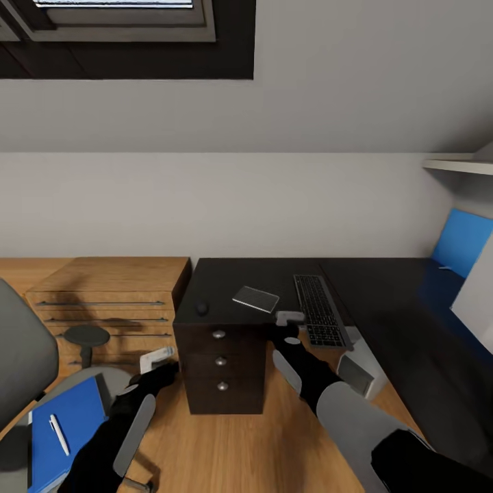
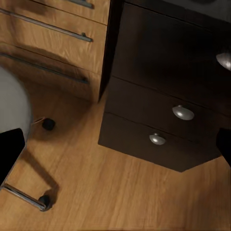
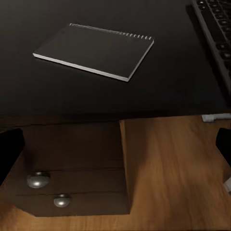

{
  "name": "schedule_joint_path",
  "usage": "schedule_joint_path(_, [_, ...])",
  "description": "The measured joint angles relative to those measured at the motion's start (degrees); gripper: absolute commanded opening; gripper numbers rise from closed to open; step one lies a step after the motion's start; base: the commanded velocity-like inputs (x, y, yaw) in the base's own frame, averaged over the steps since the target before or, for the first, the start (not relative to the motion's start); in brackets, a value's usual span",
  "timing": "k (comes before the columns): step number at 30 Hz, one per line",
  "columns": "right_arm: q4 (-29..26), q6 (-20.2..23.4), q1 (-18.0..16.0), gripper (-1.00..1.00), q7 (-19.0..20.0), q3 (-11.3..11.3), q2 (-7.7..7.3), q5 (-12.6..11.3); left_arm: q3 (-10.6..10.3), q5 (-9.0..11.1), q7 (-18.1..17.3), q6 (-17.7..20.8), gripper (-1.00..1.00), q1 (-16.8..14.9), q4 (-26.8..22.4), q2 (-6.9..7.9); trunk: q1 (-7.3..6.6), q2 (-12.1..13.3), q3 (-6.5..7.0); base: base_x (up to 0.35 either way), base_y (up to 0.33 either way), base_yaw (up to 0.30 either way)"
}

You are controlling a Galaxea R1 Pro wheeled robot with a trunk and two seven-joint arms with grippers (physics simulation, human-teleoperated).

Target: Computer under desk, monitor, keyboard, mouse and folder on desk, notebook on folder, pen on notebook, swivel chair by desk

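Nearest the camera, the blue folder (image 1: 65, 428) lies on the chair (image 1: 20, 356) seat with the pen (image 1: 59, 434) on it, just beside the left gripper (image 1: 159, 357), whose finger state I cannot tell. Ahead of the right gripper (image 1: 290, 320), its fingers spread at the desk (image 1: 383, 308) edge, the notebook (image 3: 96, 50) lies flat. Beside it sit the keyboard (image 1: 319, 309), the mouse (image 1: 202, 307) and the drawers (image 2: 163, 115).

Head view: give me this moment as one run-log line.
notebook, keyboard, mouse on desk | folder with pen on swivel chair | right gripper at desk edge near notebook
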Motion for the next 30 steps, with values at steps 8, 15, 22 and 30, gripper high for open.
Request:
schedule_joint_path(8, [0.2, -5.2, 0.1, 1.0, -0.1, -0.9, 0.08, -0.2, -1.4, 0.0, 0.1, -0.1, 1.0, 0.0, 0.6, 0.08, -0.02, 0.0, 0.0, 0.294, 0.0, 0.0])
schedule_joint_path(15, [0.0, -6.4, 0.2, 1.0, 0.1, -0.7, 0.13, -0.3, -1.3, 0.0, 0.2, -0.1, 1.0, 0.0, 0.9, 0.2, -0.01, 0.0, 0.0, 0.308, 0.0, 0.0])
schedule_joint_path(22, [-0.1, -6.5, 0.5, 1.0, 0.1, -0.5, 0.2, -0.5, -1.4, -0.2, 0.4, -0.1, 1.0, 0.0, 1.4, 0.04, 0.0, 0.0, 0.0, 0.187, 0.0, 0.0])
schedule_joint_path(30, [-0.1, -6.3, 0.5, 1.0, 0.1, -0.4, 0.2, -0.6, -1.3, -0.3, 0.6, -0.1, 1.0, 0.0, 1.5, 0.08, 0.01, 0.0, 0.0, 0.182, 0.0, 0.0])
